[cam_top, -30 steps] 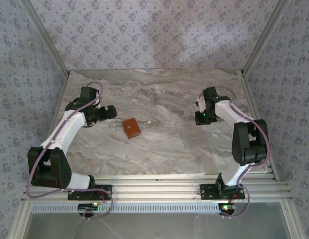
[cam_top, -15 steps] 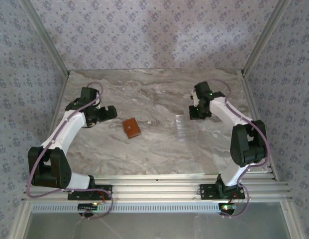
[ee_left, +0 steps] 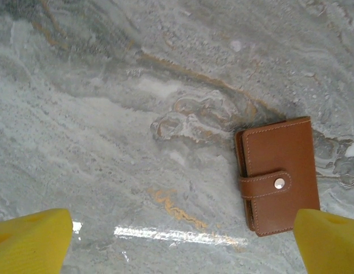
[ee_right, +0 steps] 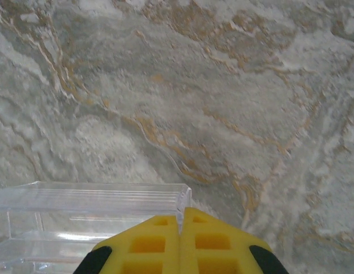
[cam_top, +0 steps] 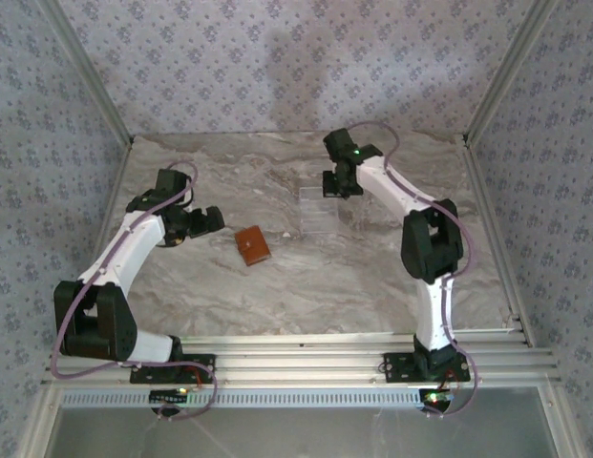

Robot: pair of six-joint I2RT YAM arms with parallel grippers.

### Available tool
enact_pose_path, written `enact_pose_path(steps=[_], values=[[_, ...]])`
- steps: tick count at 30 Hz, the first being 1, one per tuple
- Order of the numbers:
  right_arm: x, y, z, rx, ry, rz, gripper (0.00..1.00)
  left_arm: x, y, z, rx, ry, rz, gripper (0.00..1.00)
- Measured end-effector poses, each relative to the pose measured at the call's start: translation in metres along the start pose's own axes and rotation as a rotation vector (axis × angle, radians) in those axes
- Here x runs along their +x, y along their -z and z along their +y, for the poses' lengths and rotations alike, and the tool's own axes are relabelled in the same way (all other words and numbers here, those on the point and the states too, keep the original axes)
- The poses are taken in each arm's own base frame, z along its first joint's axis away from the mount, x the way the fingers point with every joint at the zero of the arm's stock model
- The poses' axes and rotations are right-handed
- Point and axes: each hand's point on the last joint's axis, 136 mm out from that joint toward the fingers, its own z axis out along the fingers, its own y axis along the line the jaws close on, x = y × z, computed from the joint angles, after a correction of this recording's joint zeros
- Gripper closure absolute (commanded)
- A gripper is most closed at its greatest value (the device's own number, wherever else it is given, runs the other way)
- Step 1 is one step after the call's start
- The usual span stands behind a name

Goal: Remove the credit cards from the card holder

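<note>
Marble-patterned table top (cam_top: pixel 296 286) was enclosed by walls of patterned wallpaper (cam_top: pixel 277 67). The card holder (cam_top: pixel 251 245) lay flat on the table top, closed, with its brown outer face up. Its strap (ee_left: pixel 262 185) was fastened by a metal snap (ee_left: pixel 279 182).

The left gripper (cam_top: pixel 210 218) stood just left of the card holder and did not touch it. In the left wrist view its yellow fingers (ee_left: pixel 31 240) were spread wide apart, with nothing between them.

The right gripper (cam_top: pixel 336 184) stood beyond and to the right of the card holder, well apart from it. Its two fingertips were pressed together, pinching the top wall edge of a clear plastic box (ee_right: pixel 85 197). This box was held up off the table top between the card holder and the right gripper.
</note>
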Motion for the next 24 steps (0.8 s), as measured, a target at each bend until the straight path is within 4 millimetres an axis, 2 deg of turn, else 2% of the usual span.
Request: enact_pose_path(steps=[5, 8, 17, 22, 24], values=[[-0.018, -0.013, 0.017, -0.003, 0.001, -0.002, 1.0, 0.011, -0.009, 0.003, -0.024, 0.035, 0.06, 0.01], [-0.021, -0.02, 0.022, -0.002, -0.002, 0.005, 1.0, 0.016, -0.01, 0.004, -0.03, 0.052, 0.081, 0.0], [-0.011, -0.043, 0.02, 0.021, -0.004, 0.059, 1.0, 0.018, -0.01, 0.002, -0.025, 0.084, 0.09, 0.01], [-0.009, -0.045, 0.019, 0.022, -0.005, 0.068, 1.0, 0.02, -0.01, 0.002, -0.025, 0.091, 0.099, 0.01], [-0.009, -0.045, 0.018, 0.023, -0.007, 0.07, 0.93, 0.022, -0.01, 0.003, -0.026, 0.091, 0.107, 0.01]])
